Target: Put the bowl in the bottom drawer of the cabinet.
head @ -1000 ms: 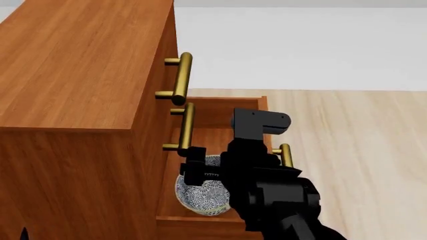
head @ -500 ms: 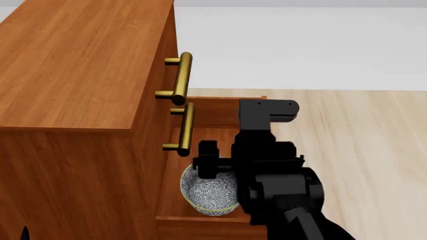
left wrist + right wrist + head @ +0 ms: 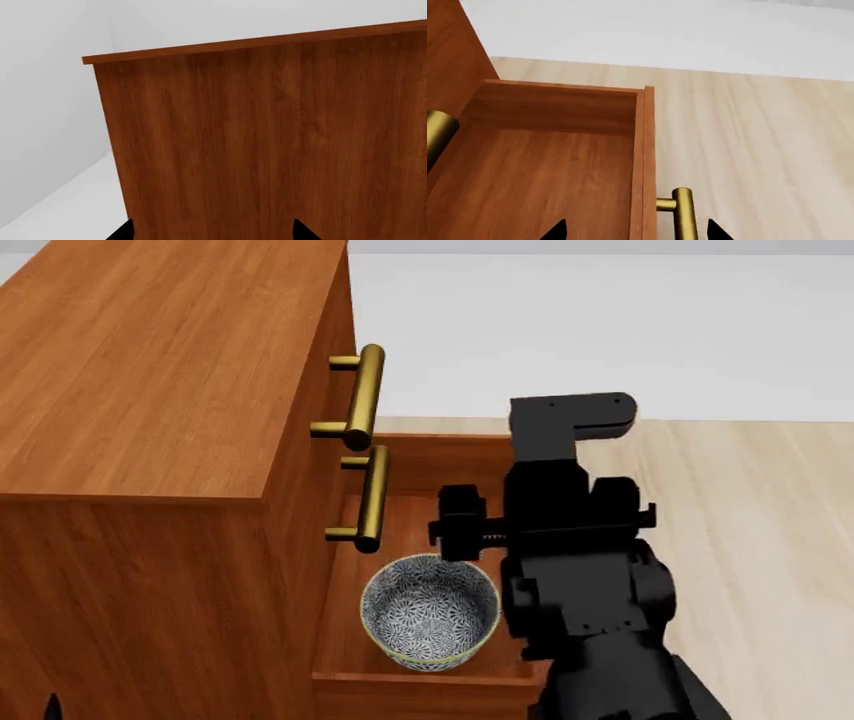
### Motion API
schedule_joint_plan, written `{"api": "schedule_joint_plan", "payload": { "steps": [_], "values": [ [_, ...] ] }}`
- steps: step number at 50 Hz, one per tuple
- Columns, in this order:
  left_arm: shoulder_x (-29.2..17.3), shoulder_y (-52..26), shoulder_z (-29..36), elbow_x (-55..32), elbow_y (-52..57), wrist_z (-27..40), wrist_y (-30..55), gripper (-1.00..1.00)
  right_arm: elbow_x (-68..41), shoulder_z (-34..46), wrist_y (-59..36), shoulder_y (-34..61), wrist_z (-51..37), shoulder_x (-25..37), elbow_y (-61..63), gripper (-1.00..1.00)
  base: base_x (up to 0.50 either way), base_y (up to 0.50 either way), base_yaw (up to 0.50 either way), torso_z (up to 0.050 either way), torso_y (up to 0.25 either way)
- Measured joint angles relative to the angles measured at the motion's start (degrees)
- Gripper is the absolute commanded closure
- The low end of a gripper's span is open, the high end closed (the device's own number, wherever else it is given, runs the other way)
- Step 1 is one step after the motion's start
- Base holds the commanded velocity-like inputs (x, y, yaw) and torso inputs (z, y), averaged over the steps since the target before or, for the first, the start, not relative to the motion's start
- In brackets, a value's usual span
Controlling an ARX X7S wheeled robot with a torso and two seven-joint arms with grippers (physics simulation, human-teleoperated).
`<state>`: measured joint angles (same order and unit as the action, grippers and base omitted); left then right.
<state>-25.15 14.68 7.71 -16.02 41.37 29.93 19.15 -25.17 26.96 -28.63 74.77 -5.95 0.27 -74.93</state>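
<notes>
bowl (image 3: pixel 430 613): upright inside the open bottom drawer (image 3: pixel 400 540), near end, free of any grip
right gripper (image 3: pixel 467 525): above the bowl, spread, holding nothing
left gripper: fingertips apart, facing the cabinet (image 3: pixel 267 140) side
step: placement looks done
next: probably clear the arm, push the drawer shut

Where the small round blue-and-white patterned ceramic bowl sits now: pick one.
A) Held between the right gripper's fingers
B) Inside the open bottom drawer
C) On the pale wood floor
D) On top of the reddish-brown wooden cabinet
B: in the head view the small round blue-and-white patterned ceramic bowl rests upright on the floor of the pulled-out bottom drawer, and the right gripper is above it, apart from it.
</notes>
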Motion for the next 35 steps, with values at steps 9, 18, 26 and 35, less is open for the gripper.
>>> {"api": "schedule_joint_plan", "payload": {
  "steps": [9, 18, 26, 35],
  "values": [
    [-0.1, -0.2, 0.2, 0.0, 0.0, 0.1, 0.2, -1.0, 11.9, -11.0, -0.7, 1.1, 1.6, 1.1, 0.0, -1.0, 0.0, 0.0, 0.0, 0.0, 0.0],
    [-0.1, -0.3, 0.5, 0.0, 0.1, 0.3, 0.3, -1.0, 18.7, -17.2, -0.8, 1.7, 2.4, 2.8, 0.0, -1.0, 0.0, 0.0, 0.0, 0.0, 0.0],
    [-0.2, -0.3, 0.6, 0.0, 0.2, 0.5, 0.5, -1.0, 21.8, -20.0, -0.9, 2.2, 2.6, 4.9, 0.0, -1.0, 0.0, 0.0, 0.0, 0.0, 0.0],
    [-0.2, -0.7, 1.0, 0.1, 0.2, 0.6, 0.8, -1.0, 23.6, -21.7, -0.8, 2.4, 2.4, 7.3, 0.0, -1.0, 0.0, 0.0, 0.0, 0.0, 0.0]
  ]
}}
